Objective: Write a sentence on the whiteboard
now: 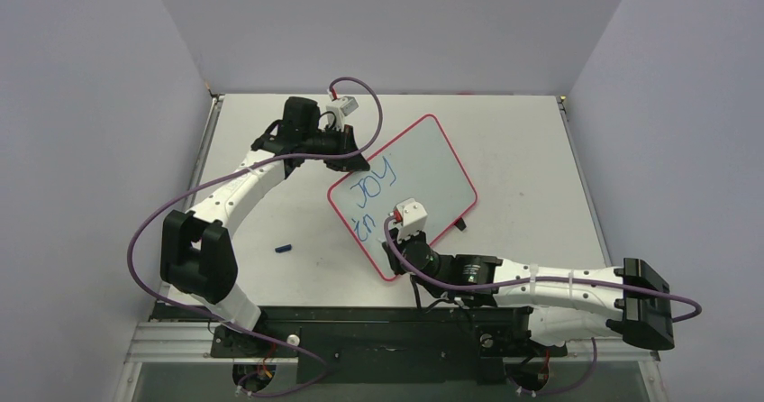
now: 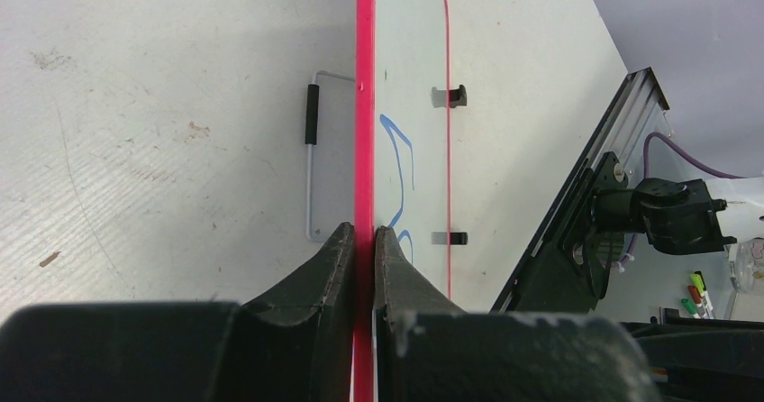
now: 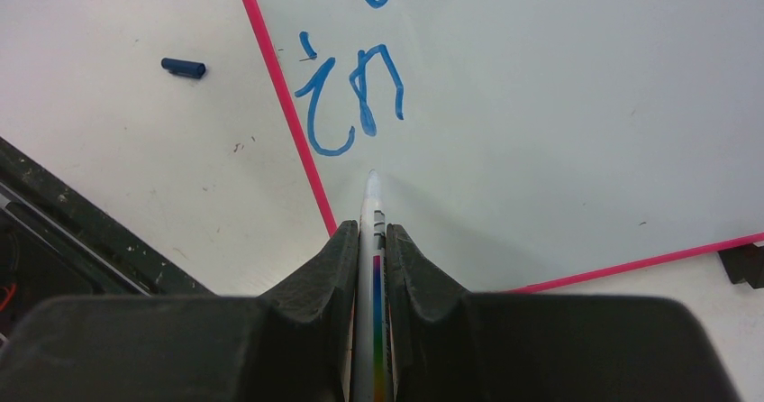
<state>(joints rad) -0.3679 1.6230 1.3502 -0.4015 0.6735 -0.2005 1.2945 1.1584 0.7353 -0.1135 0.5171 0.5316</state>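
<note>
The whiteboard (image 1: 423, 163) with its red-pink frame lies tilted on the table, with blue "JOY" and "in" written on it. My left gripper (image 1: 350, 157) is shut on the board's far-left edge; in the left wrist view the red frame (image 2: 364, 105) runs between my fingertips (image 2: 361, 233). My right gripper (image 1: 396, 240) is shut on a white marker (image 3: 372, 240) with a rainbow stripe. The marker's tip (image 3: 371, 177) is at the board surface (image 3: 559, 105) just below the blue "in" (image 3: 347, 100).
A blue marker cap (image 1: 285, 249) lies on the table left of the board, also seen in the right wrist view (image 3: 184, 68). The board's black feet (image 1: 461, 225) sit at its near-right edge. A wire stand (image 2: 312, 150) shows behind the board.
</note>
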